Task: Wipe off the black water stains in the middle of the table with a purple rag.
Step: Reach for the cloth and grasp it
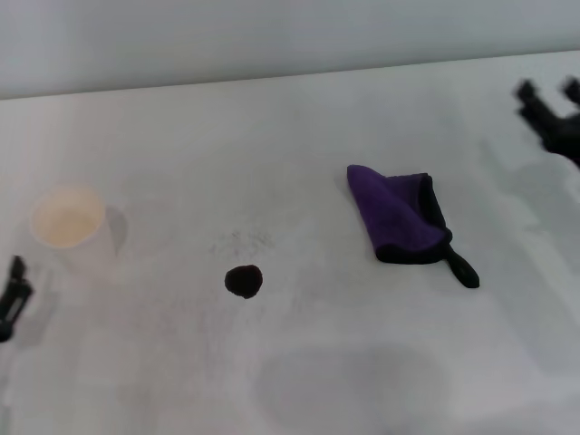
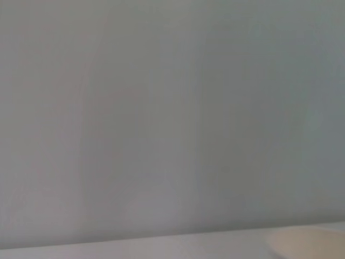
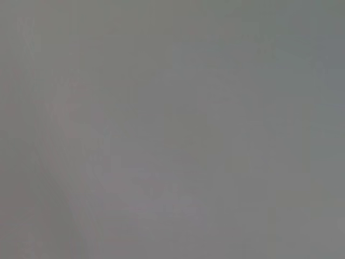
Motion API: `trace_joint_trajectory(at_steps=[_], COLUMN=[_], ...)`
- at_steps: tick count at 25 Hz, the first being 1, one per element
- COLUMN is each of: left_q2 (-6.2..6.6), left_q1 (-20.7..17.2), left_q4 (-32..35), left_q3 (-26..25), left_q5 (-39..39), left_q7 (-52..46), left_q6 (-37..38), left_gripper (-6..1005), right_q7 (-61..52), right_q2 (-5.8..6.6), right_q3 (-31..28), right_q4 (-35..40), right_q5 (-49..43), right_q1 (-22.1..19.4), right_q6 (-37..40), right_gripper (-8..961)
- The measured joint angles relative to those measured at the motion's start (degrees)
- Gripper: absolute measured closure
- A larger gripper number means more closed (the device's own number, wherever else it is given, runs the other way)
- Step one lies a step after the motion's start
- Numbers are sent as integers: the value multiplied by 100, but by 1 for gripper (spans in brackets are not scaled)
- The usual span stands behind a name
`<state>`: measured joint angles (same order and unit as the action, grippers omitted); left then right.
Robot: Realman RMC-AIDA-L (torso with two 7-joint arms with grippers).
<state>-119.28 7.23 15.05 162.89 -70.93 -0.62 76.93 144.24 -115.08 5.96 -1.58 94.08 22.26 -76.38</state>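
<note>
The purple rag (image 1: 399, 217) lies right of the black water stains (image 1: 244, 281); right gripper (image 1: 549, 100) hovers beyond, fingers spread, empty.

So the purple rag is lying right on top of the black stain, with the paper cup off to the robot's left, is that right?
Not quite. The head view shows the purple rag lying apart from the black stain, on the stain's right, with bare table between them. The paper cup is indeed off to the left.

White paper cup (image 1: 71, 227) stands upright at mid-left of head view, open top up. Faint grey speckled smudge (image 1: 243, 243) near frame centre.
</note>
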Motion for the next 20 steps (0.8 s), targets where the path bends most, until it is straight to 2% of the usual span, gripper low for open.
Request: trace_joint_trajectory(at_steps=[2, 5, 8, 11, 13, 17, 20], left_q2=[3, 6, 7, 7, 10, 9, 7], left_q1=[53, 188, 342, 471, 530, 626, 679], left_q4=[-42, -192, -351, -486, -533, -636, -640], left_q3=[-4, -4, -3, -3, -3, -3, -48], left_q5=[-253, -451, -510, -623, -646, -660, -668], left_q7=[-23, -172, -486, -661, -670, -670, -670], left_q6=[4, -15, -44, -63, -64, -76, -88], left_gripper=[105, 105, 104, 104, 104, 105, 105], right_q7=[-742, -1301, -2307, -3446, -4220, -5853, -7298], right_q2=[2, 2, -7, -18, -22, -27, -14], right_q3=[14, 114, 691, 2028, 2927, 4771, 5974], right_q4=[524, 897, 1613, 2533, 3264, 5013, 6499], right_q5=[-1067, -1576, -2091, -2213, -2216, -2293, -2919], right_q1=[321, 526, 846, 1037, 1020, 744, 465], right_q6=[-11, 64, 253, 448, 511, 659, 997], right_gripper=[193, 194, 196, 194, 193, 193, 193])
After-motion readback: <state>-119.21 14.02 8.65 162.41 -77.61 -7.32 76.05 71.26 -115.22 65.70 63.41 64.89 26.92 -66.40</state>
